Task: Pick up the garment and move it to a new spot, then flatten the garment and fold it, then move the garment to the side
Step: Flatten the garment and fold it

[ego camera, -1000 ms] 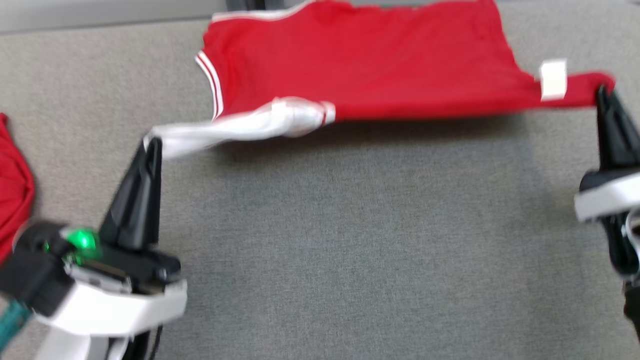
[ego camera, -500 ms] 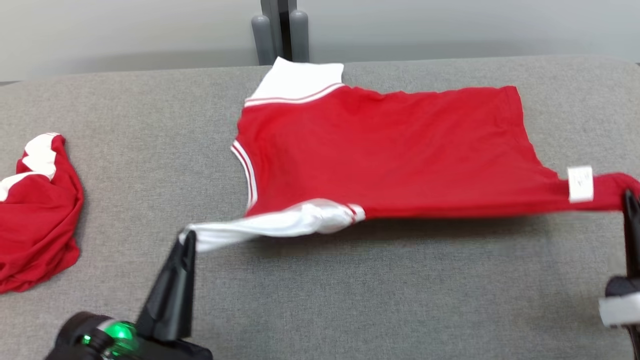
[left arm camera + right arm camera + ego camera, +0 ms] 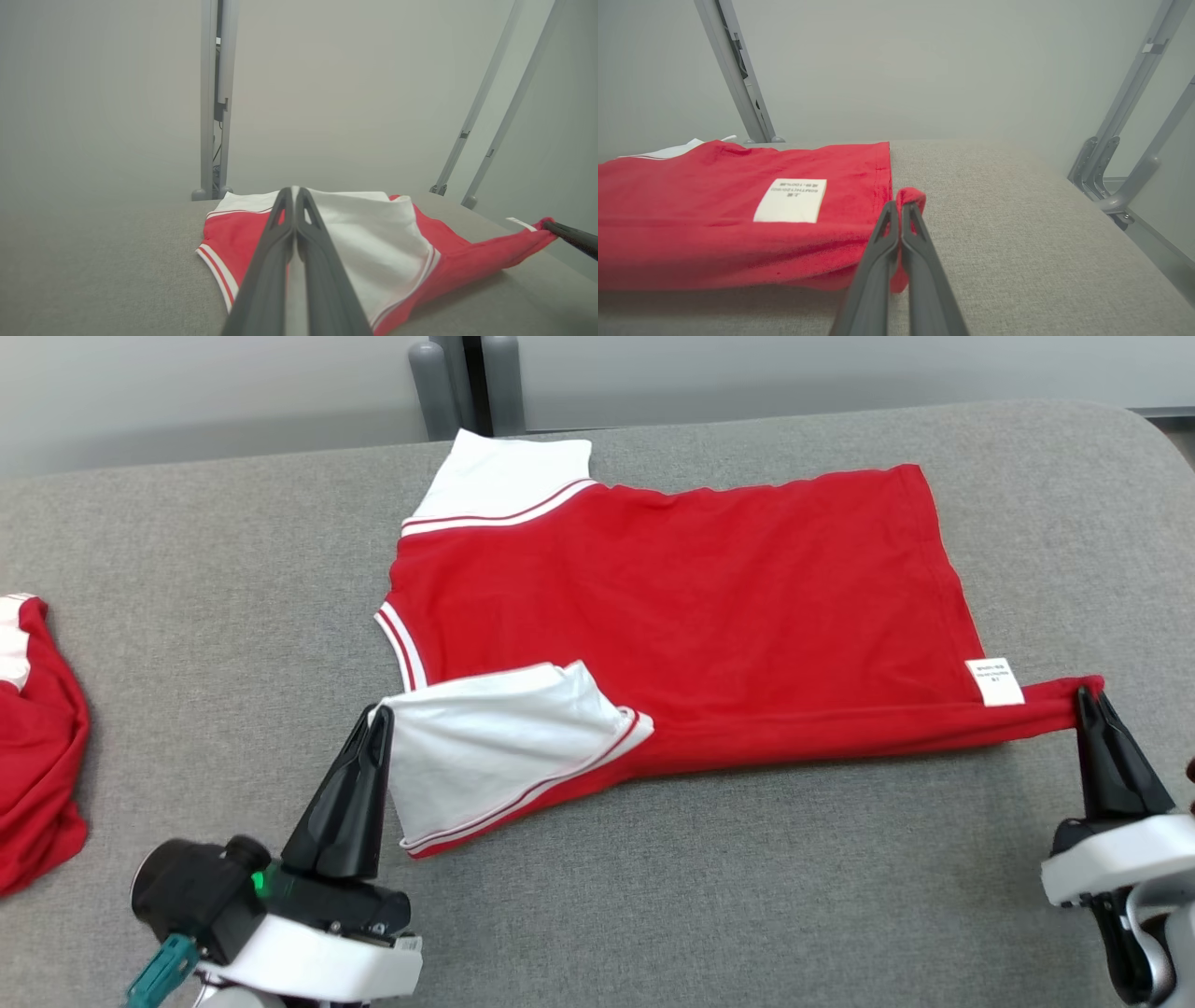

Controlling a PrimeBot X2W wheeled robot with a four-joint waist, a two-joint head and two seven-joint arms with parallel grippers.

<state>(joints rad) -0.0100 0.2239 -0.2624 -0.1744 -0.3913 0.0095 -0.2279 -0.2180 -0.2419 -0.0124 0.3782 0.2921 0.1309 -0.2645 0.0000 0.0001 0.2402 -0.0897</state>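
The garment (image 3: 691, 607) is a red shirt with white, red-striped sleeves, lying spread across the grey table (image 3: 709, 896). My left gripper (image 3: 381, 717) is shut on the edge of its near white sleeve (image 3: 485, 747), seen close in the left wrist view (image 3: 294, 191) with the sleeve (image 3: 373, 242) draped beside the fingers. My right gripper (image 3: 1088, 695) is shut on the near red hem corner, beside a white label (image 3: 995, 681). In the right wrist view the gripper (image 3: 900, 205) pinches a bunched red corner next to the label (image 3: 790, 200). The near edge hangs slightly above the table near my right gripper.
A second red and white garment (image 3: 37, 747) lies bunched at the table's left edge. Grey frame posts (image 3: 467, 383) stand behind the table's far edge, and slanted metal struts (image 3: 1125, 140) rise beyond its right end.
The head camera has shifted. The shirt's near edge has come down from a taut stretch, and the white sleeve has spread out flat from a twisted rope. Both grippers keep their hold.
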